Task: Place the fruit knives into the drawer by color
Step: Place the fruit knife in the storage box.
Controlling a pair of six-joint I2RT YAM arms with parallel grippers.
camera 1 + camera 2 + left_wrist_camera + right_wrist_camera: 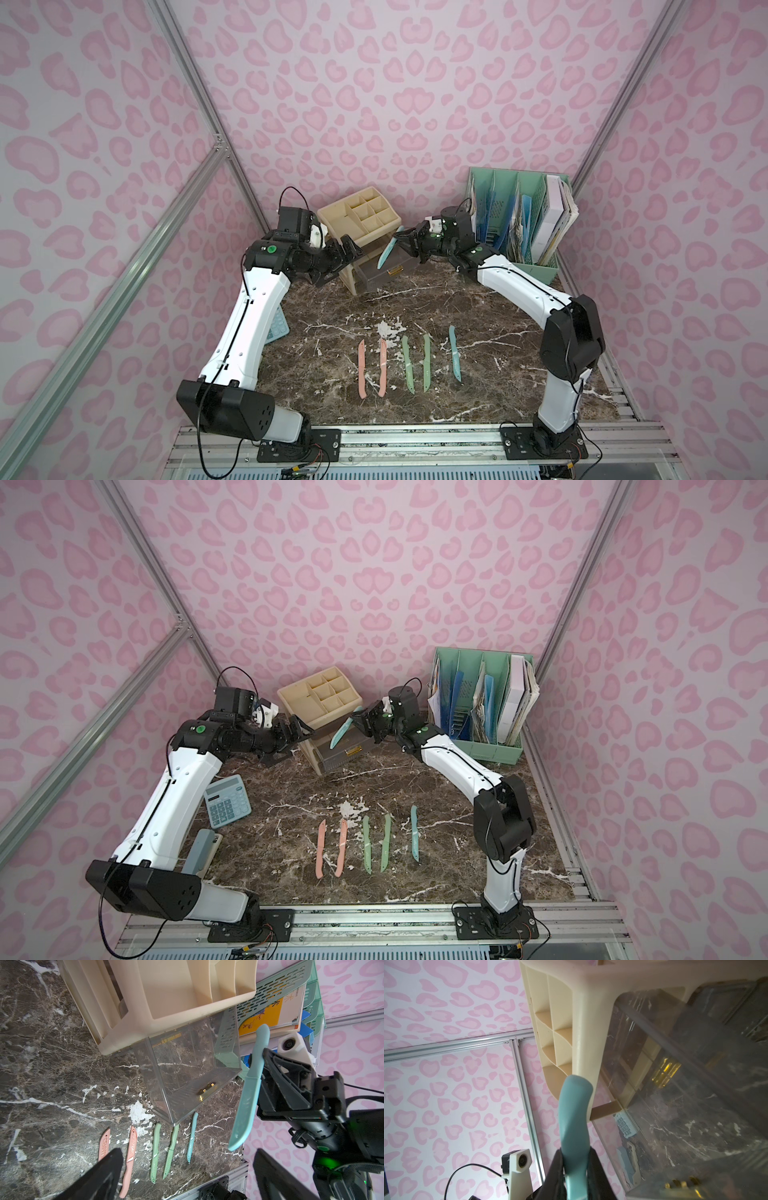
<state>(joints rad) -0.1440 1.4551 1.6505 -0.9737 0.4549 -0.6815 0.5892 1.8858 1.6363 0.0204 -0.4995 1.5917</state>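
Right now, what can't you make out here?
The calculator: in a top view, mostly hidden behind the left arm.
The held teal knife: right wrist view, blade cut off at the edge, inside the right gripper.
The leftmost pink knife: left wrist view, handle hidden behind the left gripper.

The right end effector (pixel 263 1058) grips a teal knife (pixel 248 1093) by its handle beside the clear drawer (pixel 199 1089), with two pink knives (pixel 131 1157), two green knives (pixel 155 1151) and a second teal knife (pixel 191 1138) lying on the bench (pixel 52 1076).
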